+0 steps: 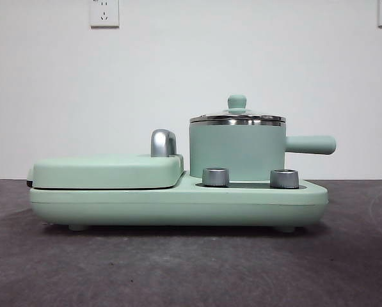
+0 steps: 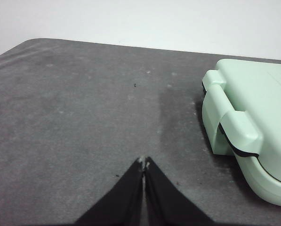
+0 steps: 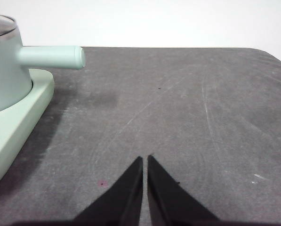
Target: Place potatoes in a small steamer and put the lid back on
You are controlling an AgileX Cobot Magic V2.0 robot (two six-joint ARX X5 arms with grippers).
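Observation:
The small steamer, a mint-green pot with a steel rim and a straight side handle, stands on the right side of the green appliance base. The glass lid with its green knob sits on the pot. The pot and its handle also show in the right wrist view. No potato is in view. My left gripper is shut and empty over bare table beside the grill plate. My right gripper is shut and empty over bare table beside the pot's handle. Neither arm shows in the front view.
A flat green hinged grill plate with a steel latch takes the base's left side; it also shows in the left wrist view. Two steel knobs front the base. The dark grey table ends at a white wall.

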